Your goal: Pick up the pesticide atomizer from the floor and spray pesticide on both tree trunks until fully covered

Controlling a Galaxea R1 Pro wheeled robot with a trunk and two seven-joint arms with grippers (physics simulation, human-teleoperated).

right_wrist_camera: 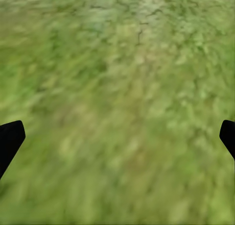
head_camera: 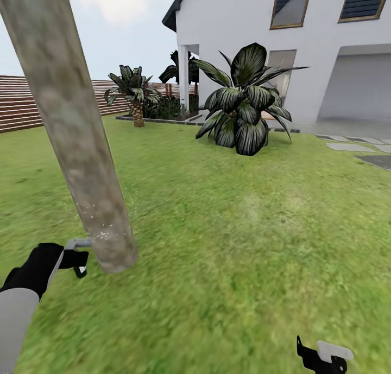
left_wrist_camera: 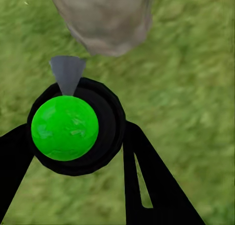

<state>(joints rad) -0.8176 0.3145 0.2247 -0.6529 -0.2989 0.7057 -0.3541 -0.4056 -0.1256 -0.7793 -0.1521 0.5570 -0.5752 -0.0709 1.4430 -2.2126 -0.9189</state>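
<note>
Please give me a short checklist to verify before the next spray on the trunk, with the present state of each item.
1. Left hand shut on the pesticide atomizer: ok.
2. Grey nozzle points toward the tree trunk: ok.
3. Nozzle close to the trunk base: ok, head view shows it beside the bark.
4. Trunk fully covered: not ok; white specks show only low on the trunk.
5. Right hand open over the grass, away from the spray: ok.
6. Liquid left in the atomizer: cannot tell.
</note>
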